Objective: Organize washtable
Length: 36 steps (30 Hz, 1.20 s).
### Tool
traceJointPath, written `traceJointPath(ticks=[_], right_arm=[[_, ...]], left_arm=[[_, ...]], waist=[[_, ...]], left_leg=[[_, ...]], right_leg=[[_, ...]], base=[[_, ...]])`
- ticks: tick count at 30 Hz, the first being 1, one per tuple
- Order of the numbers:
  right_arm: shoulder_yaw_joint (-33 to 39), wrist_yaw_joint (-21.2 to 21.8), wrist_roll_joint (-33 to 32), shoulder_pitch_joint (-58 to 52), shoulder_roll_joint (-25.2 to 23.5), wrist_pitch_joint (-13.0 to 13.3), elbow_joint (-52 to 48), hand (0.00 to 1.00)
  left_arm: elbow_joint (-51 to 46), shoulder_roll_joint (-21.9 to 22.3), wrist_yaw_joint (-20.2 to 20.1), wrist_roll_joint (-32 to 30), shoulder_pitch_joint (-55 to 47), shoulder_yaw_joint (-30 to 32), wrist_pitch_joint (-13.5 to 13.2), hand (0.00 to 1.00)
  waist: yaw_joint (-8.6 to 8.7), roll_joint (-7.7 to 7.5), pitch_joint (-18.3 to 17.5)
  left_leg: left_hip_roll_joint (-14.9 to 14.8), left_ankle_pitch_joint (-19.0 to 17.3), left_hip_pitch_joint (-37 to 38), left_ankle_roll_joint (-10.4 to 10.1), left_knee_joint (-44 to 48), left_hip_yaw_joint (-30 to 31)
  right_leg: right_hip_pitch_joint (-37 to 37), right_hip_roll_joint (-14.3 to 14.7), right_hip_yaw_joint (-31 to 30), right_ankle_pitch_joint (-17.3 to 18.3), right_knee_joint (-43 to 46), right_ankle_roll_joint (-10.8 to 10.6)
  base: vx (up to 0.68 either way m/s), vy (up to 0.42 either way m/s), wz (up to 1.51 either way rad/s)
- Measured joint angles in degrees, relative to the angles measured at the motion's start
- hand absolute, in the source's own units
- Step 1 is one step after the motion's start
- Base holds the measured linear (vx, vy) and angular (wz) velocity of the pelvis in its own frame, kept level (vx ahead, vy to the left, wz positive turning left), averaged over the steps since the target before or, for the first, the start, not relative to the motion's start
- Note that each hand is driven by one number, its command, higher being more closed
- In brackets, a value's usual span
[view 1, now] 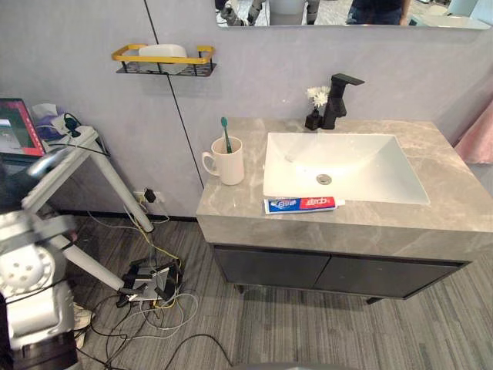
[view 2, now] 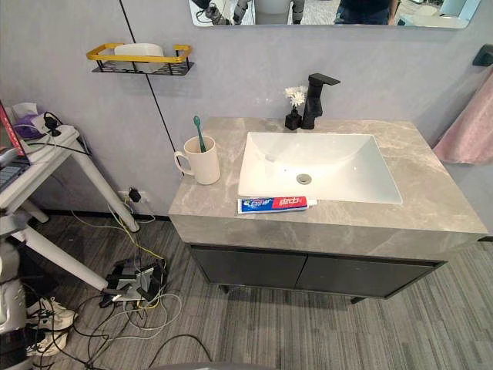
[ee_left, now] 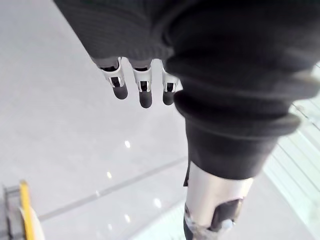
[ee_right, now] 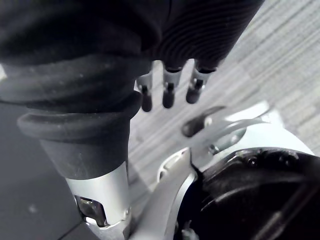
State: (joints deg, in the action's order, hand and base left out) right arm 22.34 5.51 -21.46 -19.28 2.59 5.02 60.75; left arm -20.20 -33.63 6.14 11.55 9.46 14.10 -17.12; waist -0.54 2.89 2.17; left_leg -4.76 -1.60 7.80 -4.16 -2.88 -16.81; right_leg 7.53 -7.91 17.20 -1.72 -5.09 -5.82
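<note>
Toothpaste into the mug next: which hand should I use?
Left, probably. The left hand is raised toward the wall by the yellow shelf, on the side of the mug and toothpaste; the right hand hangs over the floor.

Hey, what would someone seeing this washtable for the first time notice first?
The white rectangular basin set in the grey stone countertop, with a blue-and-red toothpaste tube lying along its front edge. Left of the basin stands a white ceramic mug holding a green toothbrush.
</note>
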Motion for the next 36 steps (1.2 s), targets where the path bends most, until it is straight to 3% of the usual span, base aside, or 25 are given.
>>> traceJointPath(ticks=[7,11,17,21,30,36], right_arm=[[0.37,0.83,0.06,2.35,0.59,-0.57,2.57,0.00],[0.37,0.90,0.05,3.62,0.88,-1.20,3.14,0.00],[1.06,0.91,0.09,4.78,0.97,-1.62,3.14,0.00],[1.45,0.90,0.12,6.49,0.93,-1.76,3.06,0.00],[1.44,0.83,0.40,6.60,0.68,-2.73,1.19,0.00],[1.28,0.72,0.74,6.60,0.17,-2.91,-0.87,0.00]], left_arm=[[-0.53,-3.63,-7.47,0.06,11.41,-19.57,1.17,0.00],[-0.62,-3.89,-8.67,0.16,17.64,-24.69,1.69,0.00],[-0.11,1.23,-10.03,-0.35,27.23,-38.13,3.18,0.00],[8.35,7.47,-12.34,-3.76,33.35,-44.61,5.74,0.00],[25.66,15.53,-13.68,-11.01,42.11,-48.40,9.53,0.00],[36.25,16.67,-13.62,-16.63,45.04,-48.45,11.29,0.00]], waist=[[1.73,0.02,0.14],[3.03,-0.02,0.41],[3.85,-0.01,1.32],[5.12,0.11,2.02],[6.53,0.30,3.18],[7.95,0.20,4.24]], left_leg=[[0.20,0.02,-1.11,0.02,1.08,1.66],[0.31,0.03,-1.24,0.04,1.09,1.86],[0.53,0.05,-2.13,0.08,1.03,1.91],[0.75,0.05,-2.27,0.08,0.85,1.87],[0.73,0.05,-2.87,0.09,0.90,0.96],[0.69,-0.20,-2.17,0.45,0.90,-0.71]], right_leg=[[0.04,-0.06,1.45,0.02,0.02,0.02],[-0.03,-0.17,1.59,0.03,0.05,0.01],[-0.84,-0.41,1.62,0.05,0.30,-0.03],[-1.07,-0.65,1.61,0.04,0.30,-0.04],[-2.58,-0.90,0.66,0.04,1.04,-0.04],[-3.06,-1.22,-0.62,-0.02,1.64,-0.12]], base=[[-0.02,-0.004,0.11],[-0.01,0.003,0.01],[0.00,0.000,0.00],[0.00,0.000,0.00],[0.00,-0.001,-0.05],[-0.04,0.005,-0.12]])
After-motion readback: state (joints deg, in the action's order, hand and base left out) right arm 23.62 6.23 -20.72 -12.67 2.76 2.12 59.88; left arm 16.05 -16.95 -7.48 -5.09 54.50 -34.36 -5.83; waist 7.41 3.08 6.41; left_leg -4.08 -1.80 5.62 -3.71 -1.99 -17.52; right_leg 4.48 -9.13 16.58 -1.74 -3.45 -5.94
